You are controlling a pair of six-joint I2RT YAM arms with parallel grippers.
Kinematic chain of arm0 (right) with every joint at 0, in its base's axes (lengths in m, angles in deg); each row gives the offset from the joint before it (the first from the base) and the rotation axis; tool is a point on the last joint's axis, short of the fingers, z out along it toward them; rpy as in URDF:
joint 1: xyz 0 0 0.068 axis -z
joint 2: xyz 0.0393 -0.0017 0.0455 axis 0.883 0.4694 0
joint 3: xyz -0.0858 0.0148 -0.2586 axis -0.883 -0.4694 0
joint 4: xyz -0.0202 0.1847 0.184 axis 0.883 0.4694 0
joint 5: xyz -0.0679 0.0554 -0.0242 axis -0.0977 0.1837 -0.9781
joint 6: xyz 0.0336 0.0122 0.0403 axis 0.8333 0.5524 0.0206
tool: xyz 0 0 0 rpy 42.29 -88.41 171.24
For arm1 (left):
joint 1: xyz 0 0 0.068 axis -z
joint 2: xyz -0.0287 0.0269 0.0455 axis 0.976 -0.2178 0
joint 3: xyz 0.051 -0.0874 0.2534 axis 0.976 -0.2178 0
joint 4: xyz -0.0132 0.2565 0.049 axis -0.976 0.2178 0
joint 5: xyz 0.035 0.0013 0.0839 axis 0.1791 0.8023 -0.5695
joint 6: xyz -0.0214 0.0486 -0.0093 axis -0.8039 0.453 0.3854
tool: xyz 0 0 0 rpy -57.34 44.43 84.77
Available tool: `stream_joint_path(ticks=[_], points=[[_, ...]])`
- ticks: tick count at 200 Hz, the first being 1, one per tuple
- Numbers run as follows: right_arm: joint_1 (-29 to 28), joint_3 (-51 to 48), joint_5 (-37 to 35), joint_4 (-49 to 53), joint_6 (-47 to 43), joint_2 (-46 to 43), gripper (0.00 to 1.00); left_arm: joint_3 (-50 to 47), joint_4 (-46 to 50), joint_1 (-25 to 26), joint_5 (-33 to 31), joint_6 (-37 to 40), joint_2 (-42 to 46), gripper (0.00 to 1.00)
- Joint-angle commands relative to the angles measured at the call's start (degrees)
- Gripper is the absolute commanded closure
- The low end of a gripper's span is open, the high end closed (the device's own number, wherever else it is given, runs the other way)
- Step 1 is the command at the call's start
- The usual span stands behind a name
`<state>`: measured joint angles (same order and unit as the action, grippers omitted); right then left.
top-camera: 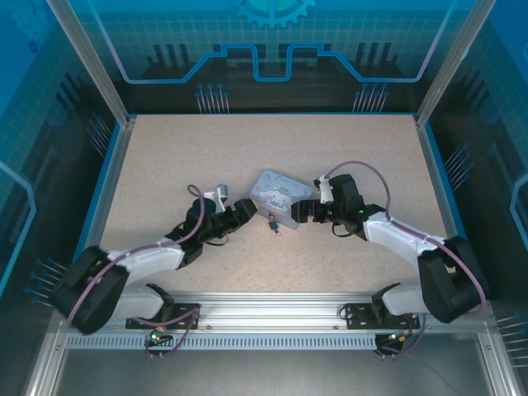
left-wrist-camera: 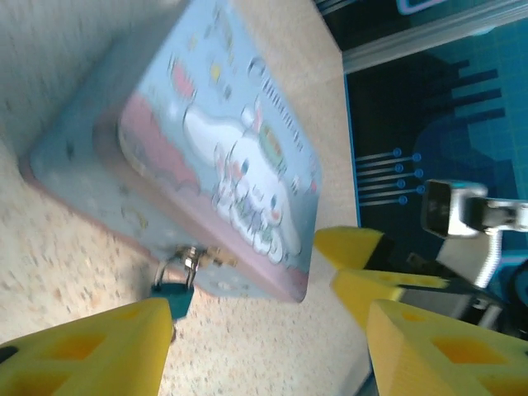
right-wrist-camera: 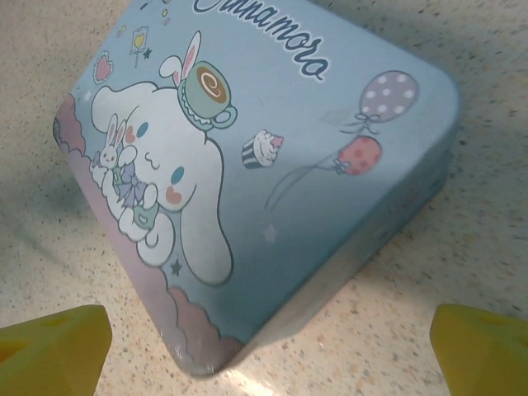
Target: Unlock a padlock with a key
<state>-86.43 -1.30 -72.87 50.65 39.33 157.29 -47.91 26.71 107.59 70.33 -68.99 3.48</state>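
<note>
The tiny teal padlock (top-camera: pixel 271 223) hangs by its thin shackle from the hasp on the near side of the pale blue cartoon tin (top-camera: pixel 279 196). In the left wrist view the padlock (left-wrist-camera: pixel 175 293) sits just past my left finger (left-wrist-camera: pixel 82 346), which hides its lower end. I cannot make out the key. My left gripper (top-camera: pixel 245 210) (left-wrist-camera: pixel 264 355) is open at the tin's left near corner, nothing between its jaws. My right gripper (top-camera: pixel 302 211) (right-wrist-camera: pixel 268 367) is open, straddling the right near corner of the tin (right-wrist-camera: pixel 264 165).
The tin (left-wrist-camera: pixel 223 157) lies flat mid-table on the speckled beige surface (top-camera: pixel 165 157). The two grippers face each other closely; my right gripper's yellow fingers (left-wrist-camera: pixel 355 247) show in the left wrist view. Blue walls and metal posts (top-camera: pixel 91 66) ring the table.
</note>
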Motion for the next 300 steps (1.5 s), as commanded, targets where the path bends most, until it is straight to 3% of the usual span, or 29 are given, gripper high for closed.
stream_joint_path(ticks=[1,46,97,122,153,186,213,235,262,300], points=[[0.43,4.63,4.52,-1.75,2.27,4.49,0.0,2.6,18.26,-2.87,-3.7,8.75,6.84,0.33],[0.45,14.23,8.75,-4.29,-0.49,13.61,0.04,3.37,27.76,-6.45,-5.79,12.56,14.97,0.31],[-0.29,25.55,12.7,-5.0,-3.47,24.98,0.05,2.57,30.09,-8.91,-5.49,12.97,18.61,0.3],[-0.1,25.61,3.44,-1.73,-7.27,22.46,0.03,3.15,31.37,-9.9,-5.02,13.56,19.8,0.3],[-1.9,22.54,-9.4,5.78,-13.21,12.86,0.02,4.47,33.27,-11.2,-5.39,15.13,19.84,0.28],[-13.29,19.71,-28.85,15.89,-14.46,7.8,0.02,6.14,32.42,-14.66,-3.0,13.88,17.39,0.25],[-24.56,18.1,-42.37,18.1,-8.81,10.26,0.05,9.11,29.45,-18.55,4.69,14.08,13.03,0.25],[-31.39,19.7,-49.13,18.12,-5.86,15.54,0.09,13.18,26.84,-21.54,12.35,14.55,7.29,0.29],[-35.88,23.04,-54.27,16.51,-6.26,22.65,0.12,20.54,24.3,-23.41,20.74,15.11,-1.96,0.4],[-36.22,26.22,-55.26,14.05,-6.77,29.1,0.17,27.77,22.63,-23.28,22.98,15.91,-10.36,0.44]])
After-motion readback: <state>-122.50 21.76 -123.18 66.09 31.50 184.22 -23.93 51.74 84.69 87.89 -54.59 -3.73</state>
